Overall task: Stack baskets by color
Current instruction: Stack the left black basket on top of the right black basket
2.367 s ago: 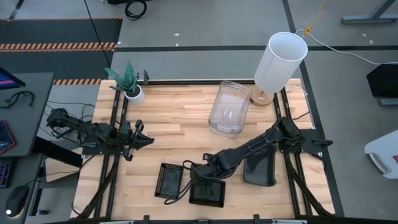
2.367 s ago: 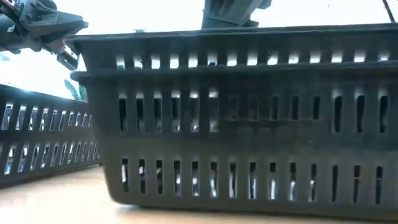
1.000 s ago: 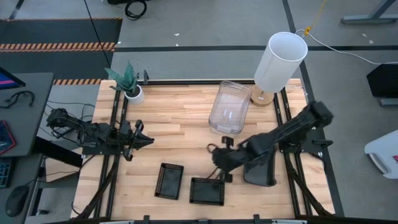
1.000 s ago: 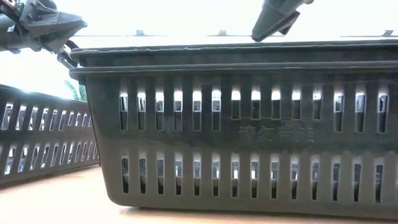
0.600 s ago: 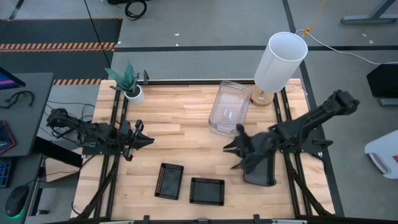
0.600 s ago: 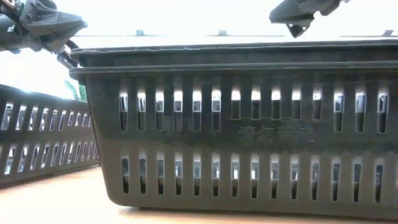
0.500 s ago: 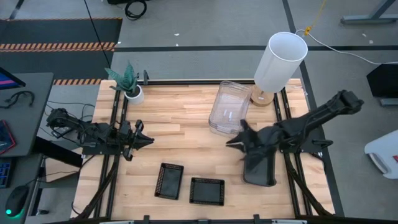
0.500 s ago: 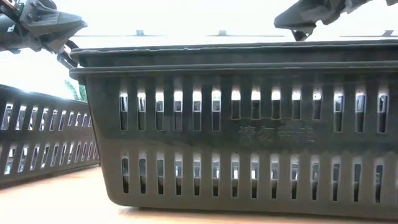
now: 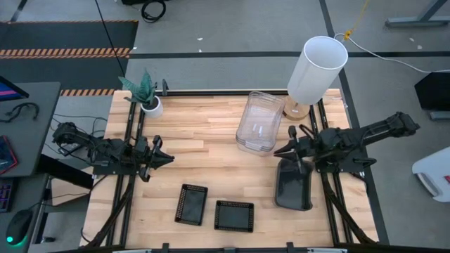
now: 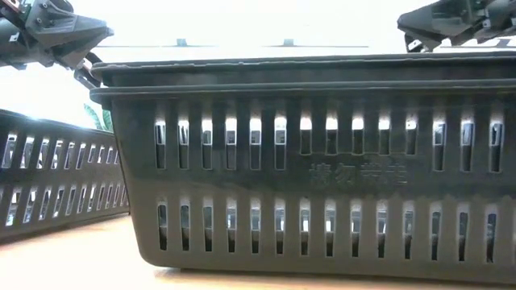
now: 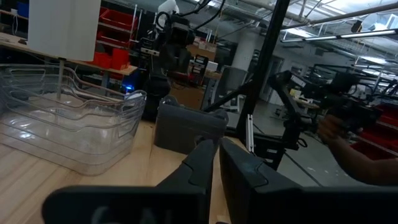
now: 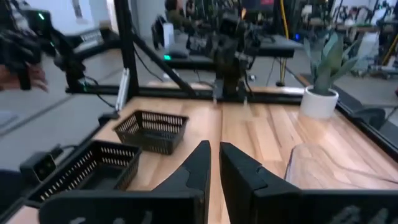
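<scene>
Low view only: a dark slotted basket [image 10: 314, 169] fills most of the frame, standing on the wooden table [image 10: 81, 262], with a second rim line just under its top rim, so it looks nested. Faint embossed characters on its wall. Another slotted basket [image 10: 56, 185] sits off to the side, farther back. My left gripper [image 10: 81, 60] hangs above that side. My right gripper [image 10: 415, 28] hangs above the big basket's rim, touching nothing.

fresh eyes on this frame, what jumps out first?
The tall white lampshade at the table's far right corner, with the nested clear baskets just left of it. Near the front edge sit two black mesh trays side by side, a smoky grey basket right of them, below the right gripper.
</scene>
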Robot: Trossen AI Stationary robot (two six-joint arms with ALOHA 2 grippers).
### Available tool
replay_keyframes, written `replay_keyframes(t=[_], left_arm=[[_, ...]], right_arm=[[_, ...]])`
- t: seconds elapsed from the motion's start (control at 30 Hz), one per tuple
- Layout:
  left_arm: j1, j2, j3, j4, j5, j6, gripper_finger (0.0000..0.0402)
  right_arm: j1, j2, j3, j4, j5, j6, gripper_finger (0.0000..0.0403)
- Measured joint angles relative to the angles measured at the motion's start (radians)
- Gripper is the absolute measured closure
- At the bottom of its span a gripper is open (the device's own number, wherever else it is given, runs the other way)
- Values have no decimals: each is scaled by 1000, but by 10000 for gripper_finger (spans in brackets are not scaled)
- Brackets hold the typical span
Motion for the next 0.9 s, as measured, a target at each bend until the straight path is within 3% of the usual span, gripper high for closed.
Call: replay_keyframes(t=[0.33,0.47,0.73,0.9], left_arm=[[3,0,0,94,-31,1,370],[3,0,0,106,-31,-1,366],[3,0,0,95,-31,-126,377],[3,0,0,80,-31,-146,379]], right_arm=[[-77,-186,-131,78,-114,-2,373],[-167,-240,-187,100,-148,-7,384],[-355,-366,-234,110,-334,9,398],[-413,-448,-287,139,-342,26,396]])
